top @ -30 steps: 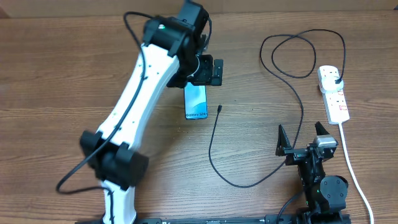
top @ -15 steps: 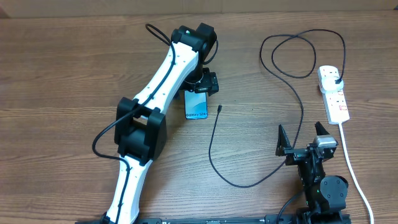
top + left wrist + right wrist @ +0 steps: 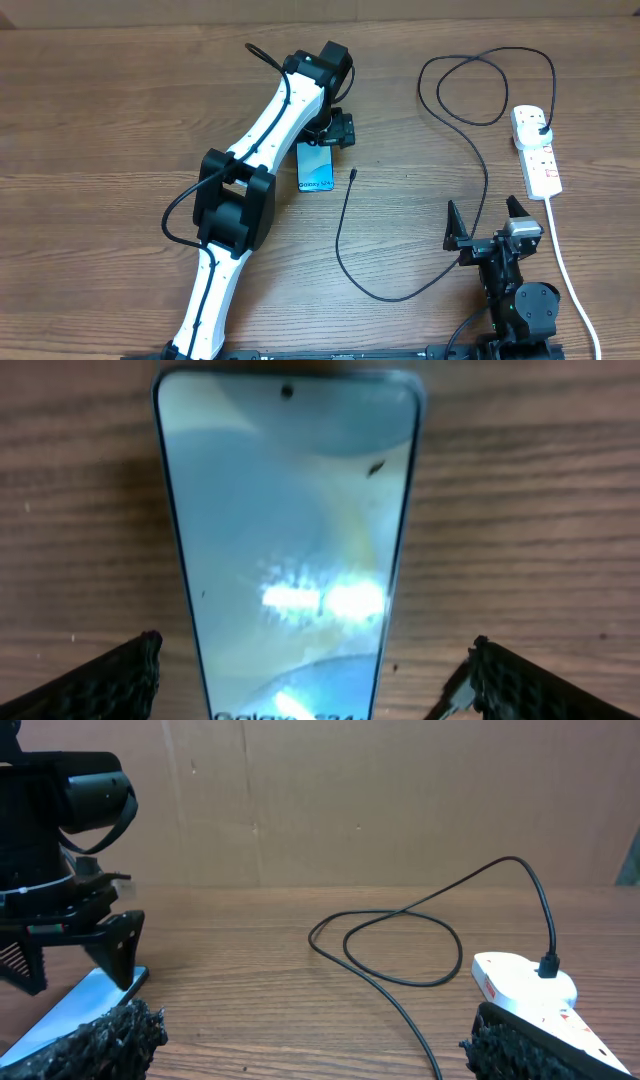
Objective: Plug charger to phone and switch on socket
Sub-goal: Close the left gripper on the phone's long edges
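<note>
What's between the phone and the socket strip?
Overhead view: only the charger, its connector tip lying just right of the phone, its plug in the socket; otherwise bare table.

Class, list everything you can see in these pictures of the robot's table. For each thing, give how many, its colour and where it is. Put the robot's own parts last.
phone: one, light-blue screen, dark frame; flat on the table, left of centre.
charger cable: one, thin, black; plugged into the power strip, looping across the table, loose tip just right of the phone.
power strip: one, white with red marks; far right side.
cord: one, thick, white; runs from the power strip toward the near edge.
table: one, brown wood.
left gripper: one, black, open; over the phone's top end.
right gripper: one, black, open; near right, holding nothing.
</note>
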